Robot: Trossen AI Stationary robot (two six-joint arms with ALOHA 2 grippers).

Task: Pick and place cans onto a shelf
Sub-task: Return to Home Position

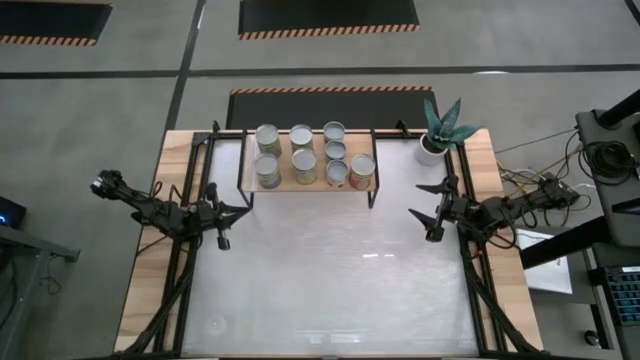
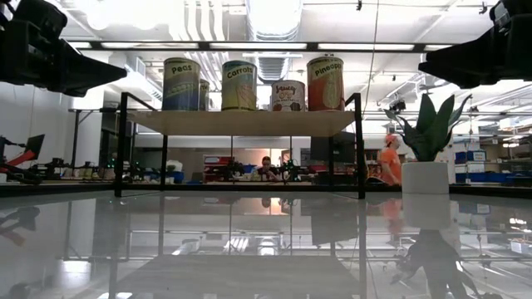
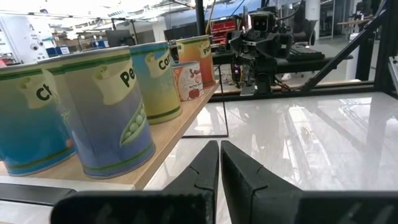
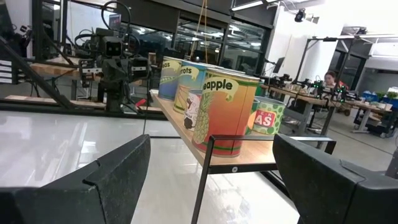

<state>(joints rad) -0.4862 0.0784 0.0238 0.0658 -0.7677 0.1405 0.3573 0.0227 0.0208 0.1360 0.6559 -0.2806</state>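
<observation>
1. Already all eight cans [image 1: 304,165] stand upright on the shelf [image 2: 241,123].
2. Left gripper [image 3: 219,144], pressed together and empty, hovers off the shelf's left end; right gripper [image 1: 418,200], spread wide and empty, hovers off its right end.
3. Stocking looks finished. Next, I judge, both arms stay still, clear of the shelf's legs.
4. From table height, rear cans hide behind front ones.

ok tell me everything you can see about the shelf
The shelf is a low rack with a light wooden top board on thin black metal legs. It stands level on the far side of the white table. Eight cans stand upright on its board. The left gripper and right gripper sit off its two ends, neither touching it.
</observation>
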